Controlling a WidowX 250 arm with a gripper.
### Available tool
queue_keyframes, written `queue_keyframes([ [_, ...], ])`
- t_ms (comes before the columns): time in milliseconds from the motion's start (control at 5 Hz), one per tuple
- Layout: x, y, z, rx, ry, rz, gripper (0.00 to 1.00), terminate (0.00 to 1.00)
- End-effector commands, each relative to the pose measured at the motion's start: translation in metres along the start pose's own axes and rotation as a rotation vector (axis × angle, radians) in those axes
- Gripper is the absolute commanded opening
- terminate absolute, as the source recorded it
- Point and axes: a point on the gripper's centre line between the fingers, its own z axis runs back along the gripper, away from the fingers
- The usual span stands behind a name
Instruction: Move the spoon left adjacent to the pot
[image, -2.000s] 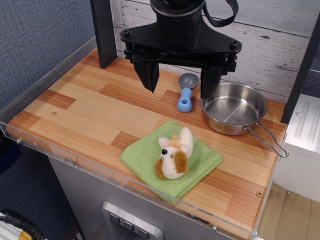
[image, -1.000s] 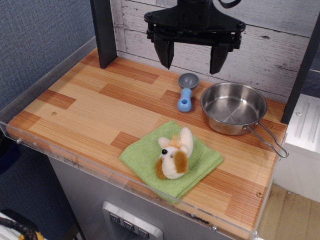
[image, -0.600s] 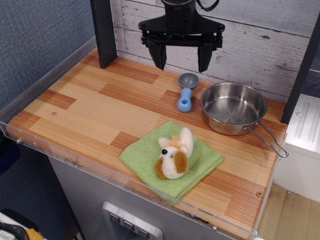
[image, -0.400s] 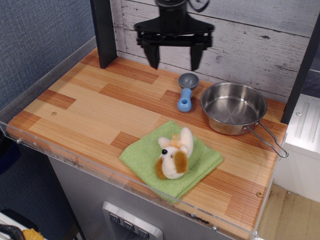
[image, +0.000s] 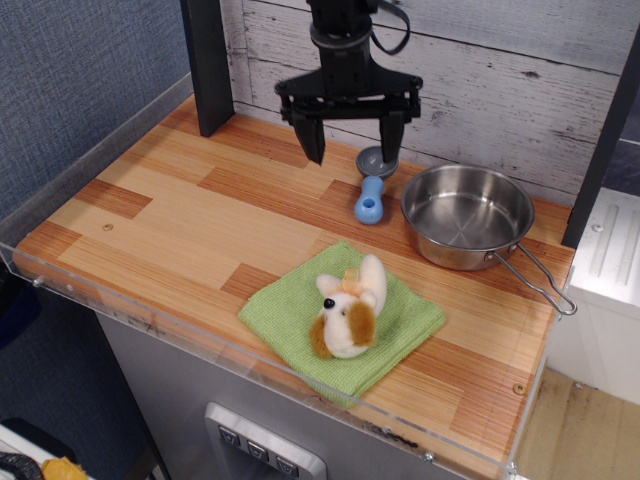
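The spoon (image: 370, 198) lies on the wooden table just left of the pot, its light-blue handle toward the front and its grey bowl toward the back wall. The pot (image: 467, 216) is a shiny steel pan at the right, its wire handle pointing to the front right. My gripper (image: 350, 152) is open and empty. It hangs above the table at the back, over and slightly left of the spoon's bowl. Its right finger partly covers the bowl.
A green cloth (image: 342, 317) lies near the front edge with a white and brown plush dog (image: 347, 307) on it. A dark post (image: 207, 65) stands at the back left. A clear plastic rim (image: 250, 360) borders the table.
My gripper has moved away from the camera and down toward the back of the table, ending over the spoon's bowl. It stays open. The spoon and pot have not moved.
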Motion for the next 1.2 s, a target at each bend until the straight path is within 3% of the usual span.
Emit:
queue_keyframes([
  [0, 0.006, -0.013, -0.004, -0.004, -0.025, -0.012, 1.00, 0.00],
  [800, -0.008, -0.024, -0.039, 0.021, 0.027, -0.043, 1.00, 0.00],
  [1000, -0.010, -0.023, -0.039, 0.042, 0.022, -0.052, 0.00, 0.00],
])
